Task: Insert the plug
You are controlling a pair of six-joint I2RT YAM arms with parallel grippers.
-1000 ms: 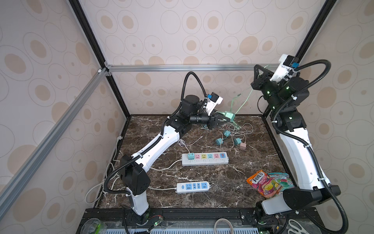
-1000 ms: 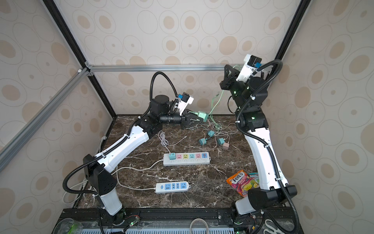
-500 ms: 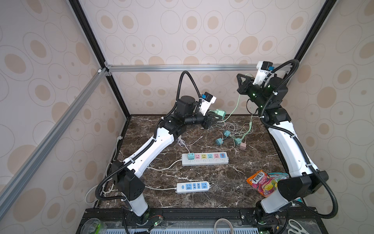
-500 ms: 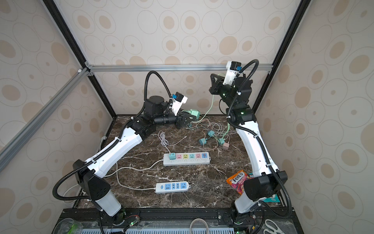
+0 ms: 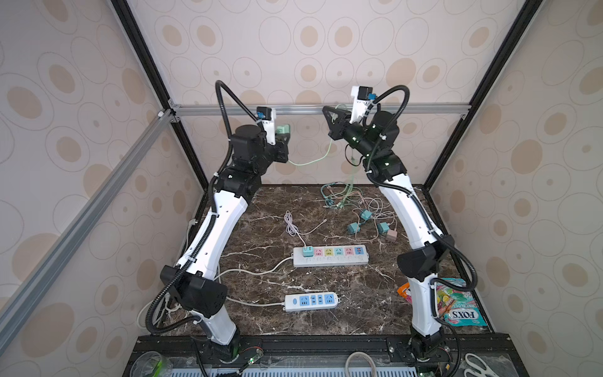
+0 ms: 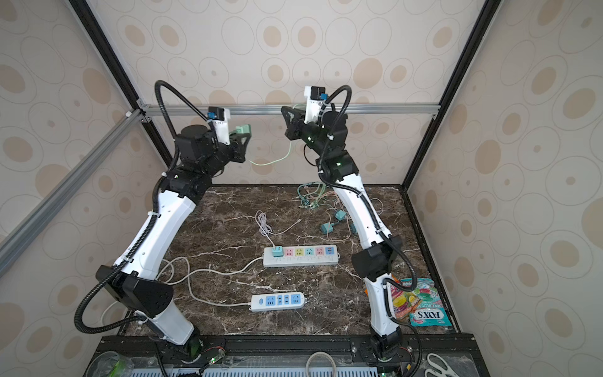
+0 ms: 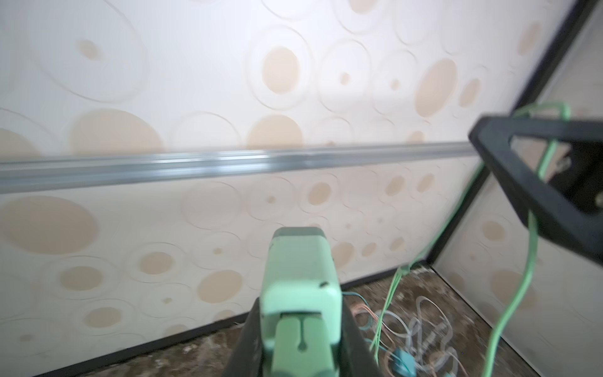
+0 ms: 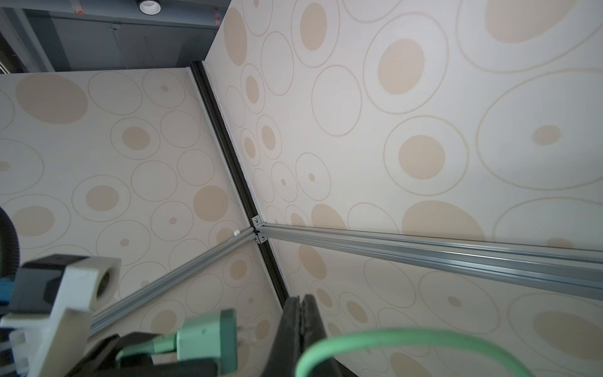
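1. My left gripper [image 5: 281, 136] is clamped on the plug [image 5: 283, 129]. I've got it high above the surface [image 5: 261, 212], toward 11 o'clock from the strip [image 5: 331, 258] in both top views.
2. My right gripper [image 5: 326, 111] is closed, jaws flat together, and the cable [image 5: 310, 160] looks pinched in it. The cable sags between my two grippers, then drops to the tangle [image 5: 339, 196] at the back.
3. My read on handling: the plug is a light, hard plastic block with smooth sides, so it could swivel in a flat pinch. The best hold is across the broad sides near the cord end, leaving the prong face free, and that's about where I have it.
4. The cable is thin and limp. If it goes taut it will tug the plug sideways, so I want slack.
5. The plug's long axis lies nearly level, running 7 to 1 o'clock. The prong end faces 1 o'clock, toward the back wall, and the cord end is buried in my left jaws.
6. The strip's sockets face up, so I reckon the prong end must tip down. Its 9 o'clock socket already holds a teal plug [image 5: 307, 251].
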